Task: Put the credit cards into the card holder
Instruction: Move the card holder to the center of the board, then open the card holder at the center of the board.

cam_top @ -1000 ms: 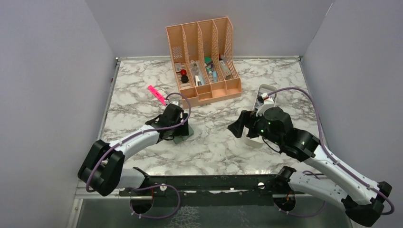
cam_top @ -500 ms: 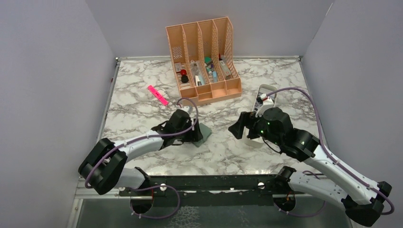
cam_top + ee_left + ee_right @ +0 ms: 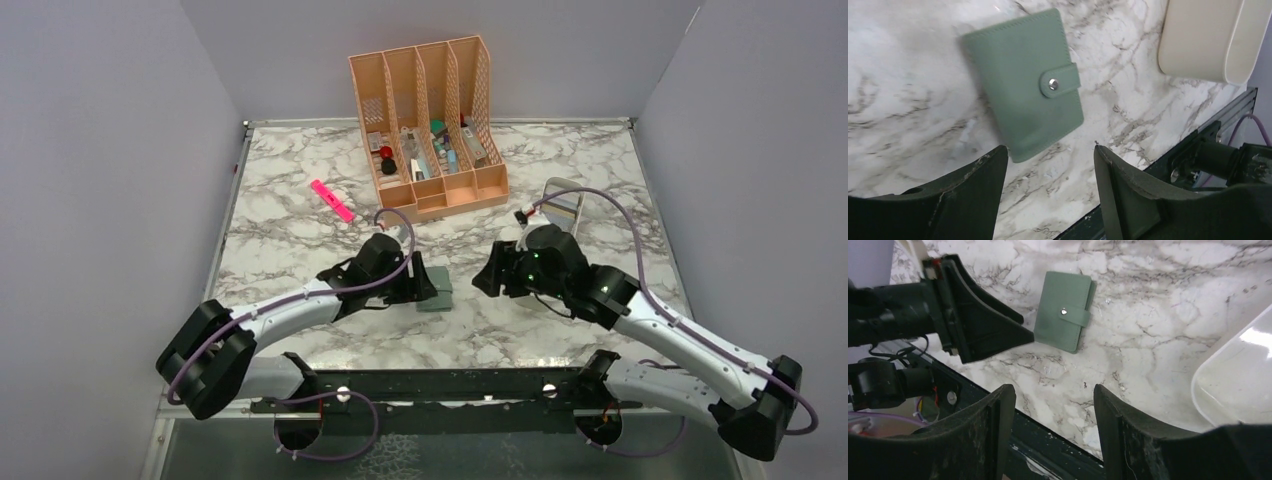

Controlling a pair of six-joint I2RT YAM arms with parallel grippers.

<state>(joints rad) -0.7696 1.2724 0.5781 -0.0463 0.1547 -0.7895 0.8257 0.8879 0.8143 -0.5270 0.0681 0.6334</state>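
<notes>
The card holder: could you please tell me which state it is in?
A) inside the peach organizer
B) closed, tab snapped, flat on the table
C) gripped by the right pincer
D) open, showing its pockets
B: the card holder lies flat on the table with its tab snapped shut.

Bright even light, soft shadows, slight blur
</notes>
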